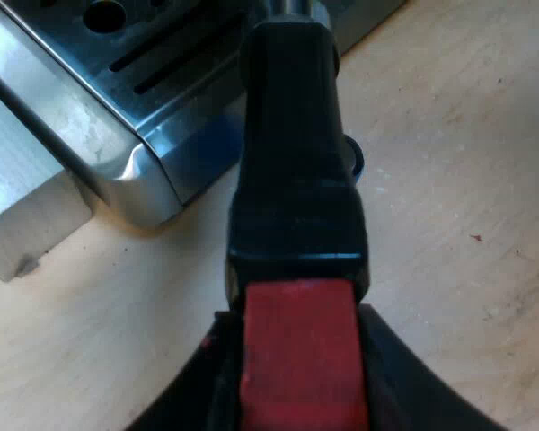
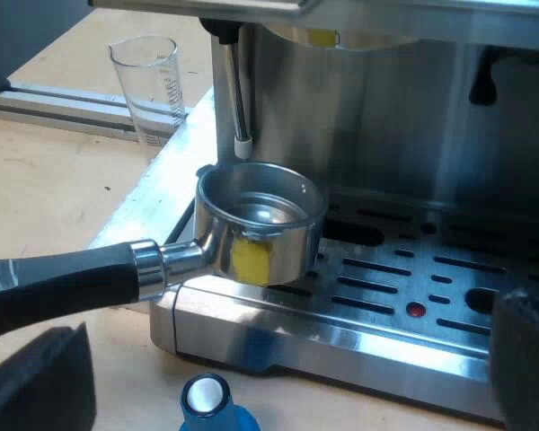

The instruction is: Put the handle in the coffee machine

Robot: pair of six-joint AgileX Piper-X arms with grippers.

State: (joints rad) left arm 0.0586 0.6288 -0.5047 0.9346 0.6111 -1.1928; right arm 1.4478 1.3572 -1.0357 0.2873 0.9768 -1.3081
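Note:
The metal holder [image 2: 260, 220] hangs level over the drip tray [image 2: 404, 296] at the espresso machine's [image 2: 368, 108] front, its round basket empty and just below the steam wand [image 2: 240, 90]. Its dark handle [image 1: 292, 135] runs back from the machine to the red end [image 1: 296, 350], and my left gripper [image 1: 296, 377] is shut on that end, one finger on each side. My right gripper [image 2: 287, 359] is open in front of the drip tray, fingers wide apart, with a blue tamper [image 2: 208, 404] standing on the table between and below them.
A measuring glass [image 2: 150, 85] stands on the wooden table [image 2: 45, 189] beside the machine, near a metal rail [image 2: 54, 103]. A pale block [image 1: 18, 206] sits against the drip tray's corner [image 1: 135, 171]. Bare wood [image 1: 449, 180] lies around the handle.

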